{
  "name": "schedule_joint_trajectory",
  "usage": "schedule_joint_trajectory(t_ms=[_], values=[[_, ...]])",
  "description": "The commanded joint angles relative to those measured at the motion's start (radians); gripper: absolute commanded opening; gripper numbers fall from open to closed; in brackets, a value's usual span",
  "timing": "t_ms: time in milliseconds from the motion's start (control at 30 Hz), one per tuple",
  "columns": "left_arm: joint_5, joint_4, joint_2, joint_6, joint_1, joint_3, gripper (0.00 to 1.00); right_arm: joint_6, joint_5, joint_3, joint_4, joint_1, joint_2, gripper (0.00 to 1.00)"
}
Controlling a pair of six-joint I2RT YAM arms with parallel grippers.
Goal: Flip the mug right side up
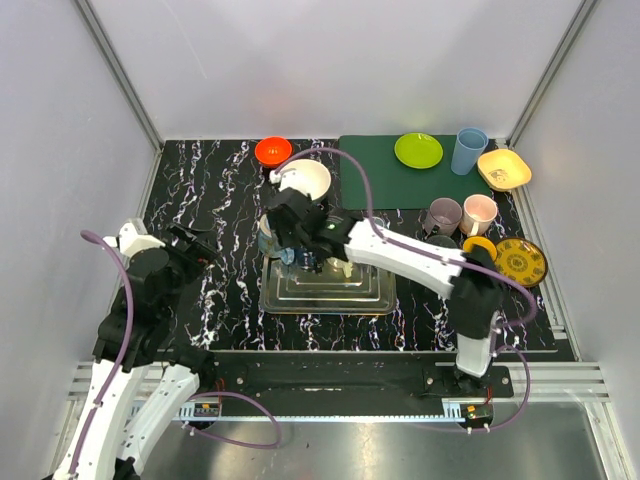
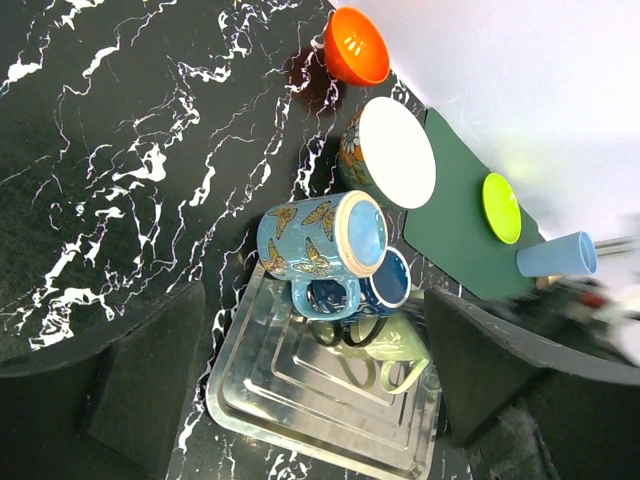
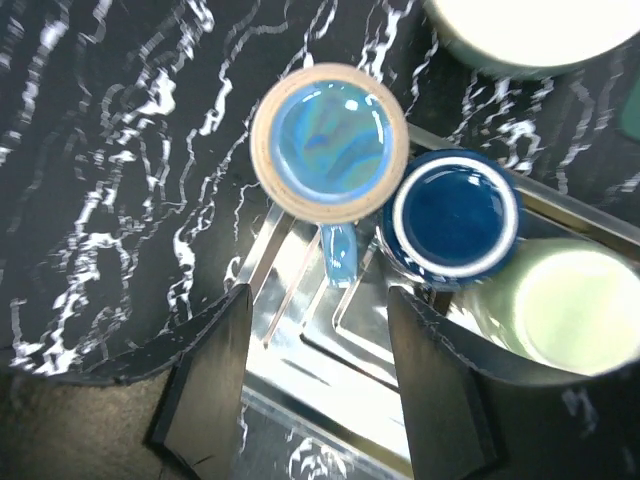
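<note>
We've got a black tabletop (image 1: 215, 190) with white marble veining, boxed in by plain white panels: a far wall (image 1: 340, 60), a left wall (image 1: 50, 150) and a right wall (image 1: 600, 190). Aluminium posts (image 1: 120, 75) run up the two far corners. Along the near edge there's a silver slotted rail (image 1: 560, 380), then a dull grey metal sheet (image 1: 380, 450). The light's soft and even across it all.

Lab test booth, white walls (image 1: 330, 60), aluminium frame (image 1: 120, 75), marbled tabletop (image 1: 200, 180)
</note>
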Motion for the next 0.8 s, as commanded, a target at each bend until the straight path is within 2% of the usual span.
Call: schedule_joint_trajectory(t_ms=[0,100,133,200,300,500,767], values=[[0.060,0.084,0.028,0.100,-0.002,0.011,0.95,-0.014,0.218,-0.021,-0.086,0.027,-0.344,0.63],[0.158,0.118,0.053,0.158,-0.005,0.010,0.96,0.059,0.289,-0.186,-0.217,-0.031,-0.533,0.66],[0.209,0.127,0.059,0.160,-0.007,0.005,0.98,0.085,0.277,-0.255,-0.254,-0.108,-0.570,0.66],[0.258,0.159,0.071,0.155,-0.027,-0.022,0.99,0.135,0.291,-0.323,-0.320,-0.160,-0.634,0.66],[0.289,0.181,0.073,0.150,-0.079,-0.052,0.99,0.224,0.338,-0.447,-0.464,-0.174,-0.739,0.66],[0.226,0.155,0.112,0.172,-0.146,-0.052,0.99,0.448,0.314,-0.604,-0.603,-0.174,-0.796,0.68],[0.208,0.113,0.183,0.101,-0.145,-0.064,0.99,0.614,0.320,-0.718,-0.637,-0.188,-0.810,0.71]])
